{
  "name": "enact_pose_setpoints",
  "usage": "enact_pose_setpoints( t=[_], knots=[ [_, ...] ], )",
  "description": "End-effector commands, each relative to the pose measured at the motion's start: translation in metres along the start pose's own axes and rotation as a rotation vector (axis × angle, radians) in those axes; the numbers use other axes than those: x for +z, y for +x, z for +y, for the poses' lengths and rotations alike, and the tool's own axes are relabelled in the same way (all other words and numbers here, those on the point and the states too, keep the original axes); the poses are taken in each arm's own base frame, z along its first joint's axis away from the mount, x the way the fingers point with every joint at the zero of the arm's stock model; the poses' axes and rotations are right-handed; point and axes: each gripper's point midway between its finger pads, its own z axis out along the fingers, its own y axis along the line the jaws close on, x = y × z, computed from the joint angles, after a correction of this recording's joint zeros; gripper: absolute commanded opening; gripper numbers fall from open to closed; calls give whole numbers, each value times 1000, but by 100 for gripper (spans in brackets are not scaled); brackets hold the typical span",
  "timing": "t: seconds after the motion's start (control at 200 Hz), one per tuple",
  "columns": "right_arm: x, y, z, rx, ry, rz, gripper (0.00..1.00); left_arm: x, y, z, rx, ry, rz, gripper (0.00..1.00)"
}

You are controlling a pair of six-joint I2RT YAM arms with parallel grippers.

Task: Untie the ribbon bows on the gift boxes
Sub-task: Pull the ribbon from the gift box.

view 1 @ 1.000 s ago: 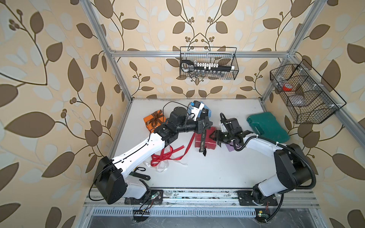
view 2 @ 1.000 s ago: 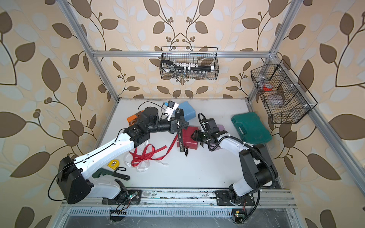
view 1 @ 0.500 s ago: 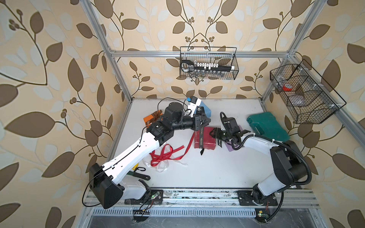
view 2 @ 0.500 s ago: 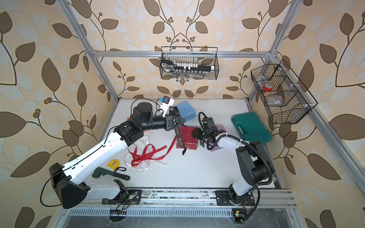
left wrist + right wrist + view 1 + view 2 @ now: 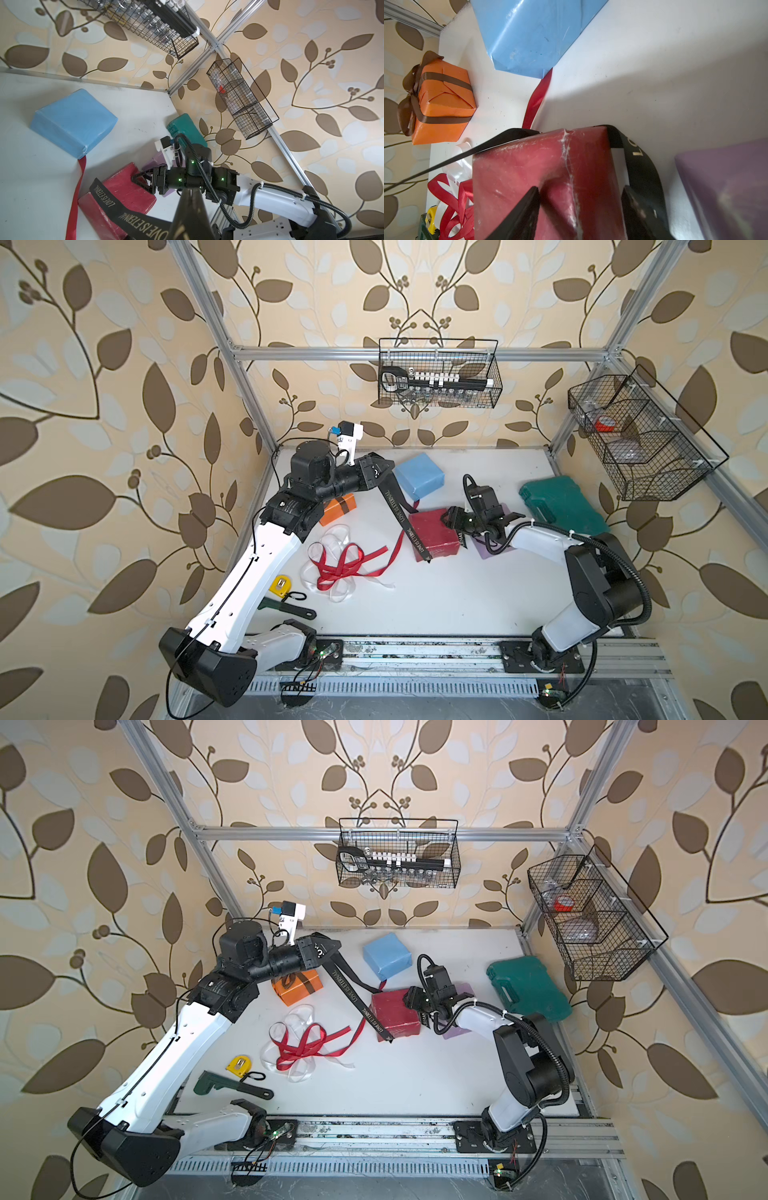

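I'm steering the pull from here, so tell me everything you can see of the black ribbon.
The black ribbon is a flat satin band printed with small pale lettering. One end is pinched in the shut left gripper, held above the table; from there it runs taut, slanting down across the dark red box, and turns down under the box at its front edge. Another stretch wraps the box's side by the right gripper.

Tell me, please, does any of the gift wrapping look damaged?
Yes: the dark red box has white scuffs and a torn-looking crease along its top edge in the right wrist view. The blue box shows only faint marks.
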Motion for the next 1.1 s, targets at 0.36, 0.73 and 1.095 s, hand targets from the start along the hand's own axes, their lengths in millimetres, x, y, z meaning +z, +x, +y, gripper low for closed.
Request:
enact_pose_setpoints(
  t=[0.36, 0.73, 1.095],
  knots=[
    [10, 25, -49, -26, 213, 97, 65, -75, -87, 1, 93, -123, -238, 0],
    [12, 26, -63, -12, 233, 112, 65, -106, -104, 43, 127, -333, -311, 0],
    [5, -6, -79, -21, 266, 64, 65, -124, -123, 99, 88, -523, -338, 0]
  ],
)
